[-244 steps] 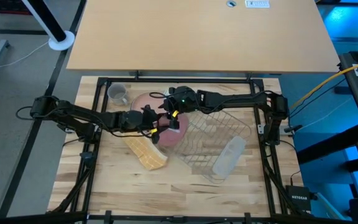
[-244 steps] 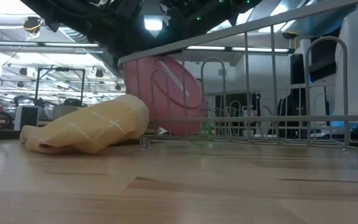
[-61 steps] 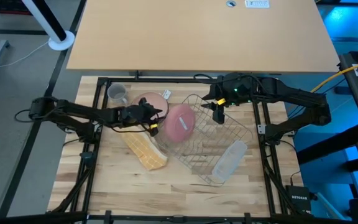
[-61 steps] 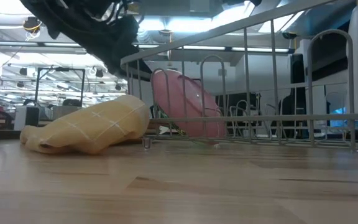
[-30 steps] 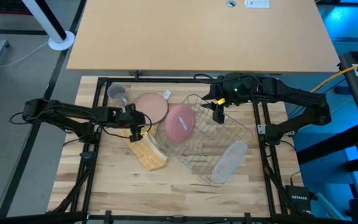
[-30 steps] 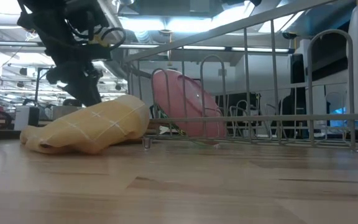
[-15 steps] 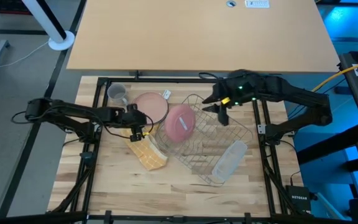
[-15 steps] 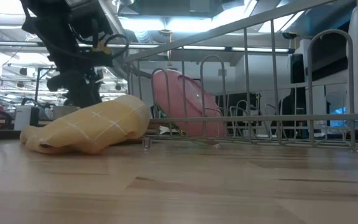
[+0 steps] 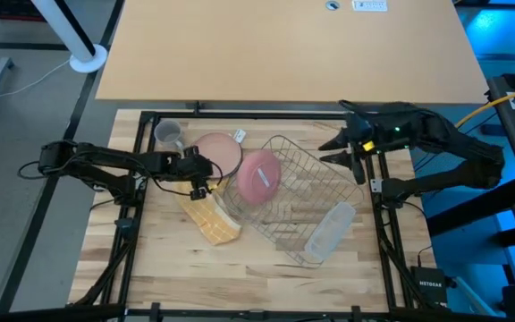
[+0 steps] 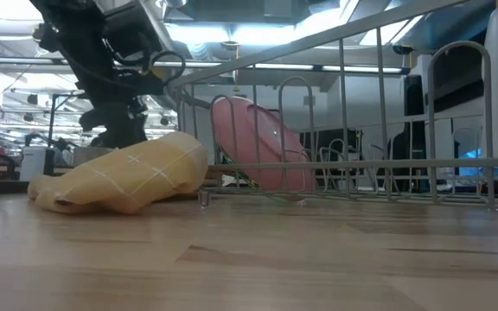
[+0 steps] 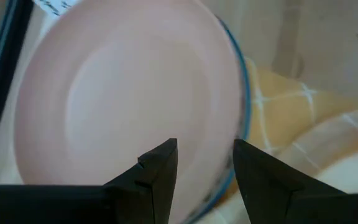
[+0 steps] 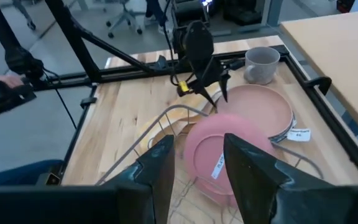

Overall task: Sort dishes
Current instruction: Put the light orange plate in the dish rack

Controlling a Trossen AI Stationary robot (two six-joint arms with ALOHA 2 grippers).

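1 left gripper (image 9: 206,178), fingers parted and empty, over pink bowl (image 9: 216,154); 1 right gripper (image 9: 354,157), parted, empty; pink plate (image 9: 259,174) partly hidden by rack (image 9: 311,192) wires.

wire rack (image 9: 307,201) right, yellow cloth (image 9: 208,215) beside

I can read one marking only: "NETGEAR", in pale letters on the small black box (image 9: 434,284) at the table's near right corner, well apart from the right gripper. The white printed label (image 9: 370,4) on the tan tabletop beyond the work area carries print I cannot make out. The white sticker (image 12: 218,167) on the deep pink round plate (image 12: 225,156) and the white tag (image 12: 298,132) beside the pale pink plates show print too small to read.
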